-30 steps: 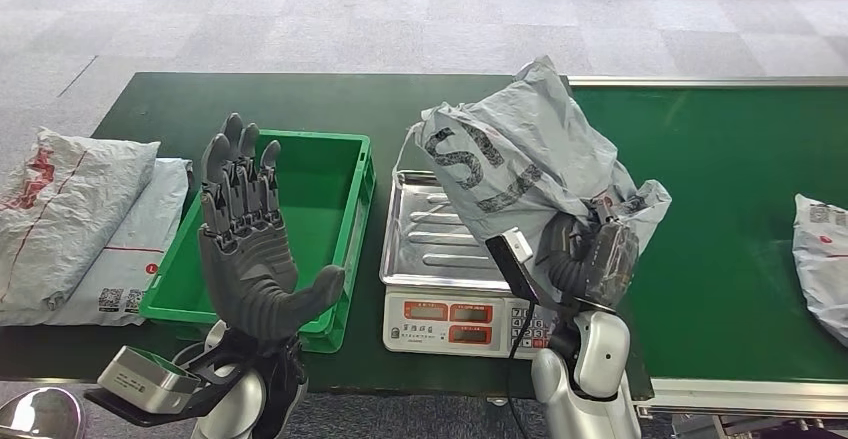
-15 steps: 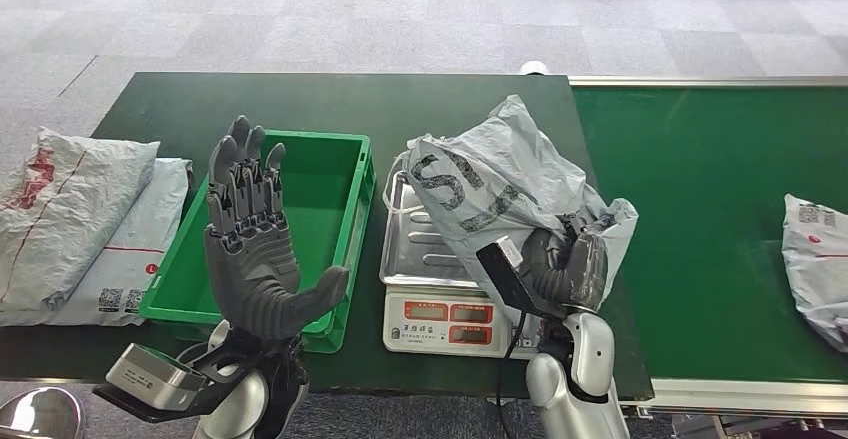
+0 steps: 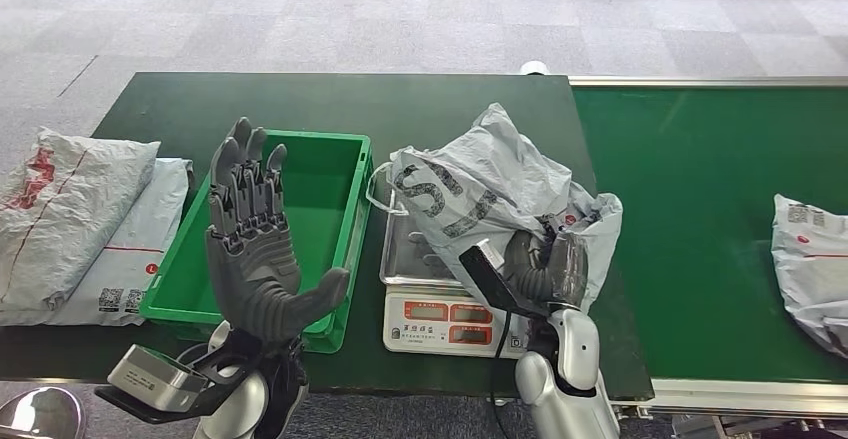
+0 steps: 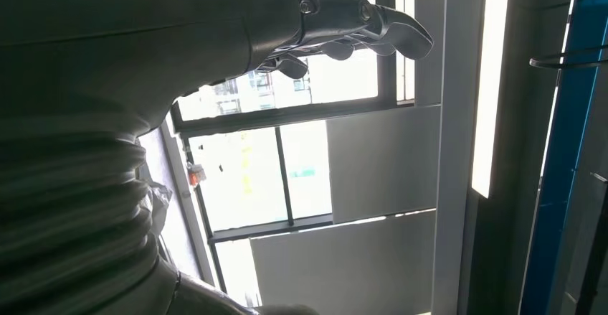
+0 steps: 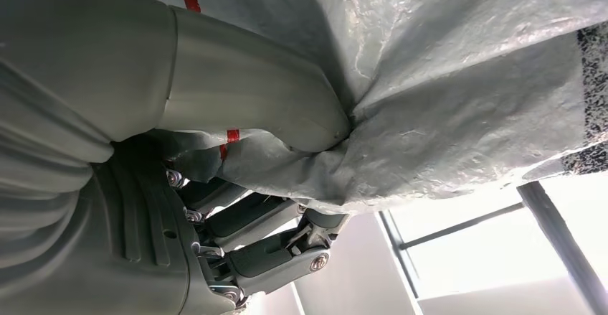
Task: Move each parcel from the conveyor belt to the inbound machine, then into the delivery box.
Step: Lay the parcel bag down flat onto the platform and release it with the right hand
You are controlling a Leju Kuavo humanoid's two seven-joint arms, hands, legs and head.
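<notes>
Head view: right hand (image 3: 540, 271) grips the grey parcel (image 3: 478, 197) at frame centre, over the scale's steel tray (image 3: 408, 259). Left of it, the green crate (image 3: 318, 221) holds nothing; left hand (image 3: 258, 249) fingers spread.

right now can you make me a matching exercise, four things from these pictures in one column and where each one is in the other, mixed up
Things:
1. grey parcel
2. green crate
3. left hand
4. second parcel

Places or states:
A. lying on the green conveyor belt
B. gripped by the right hand, over the scale
C. raised, palm open, holding nothing
D. on the dark table, left of the scale

Pairs: 1-B, 2-D, 3-C, 4-A
</notes>
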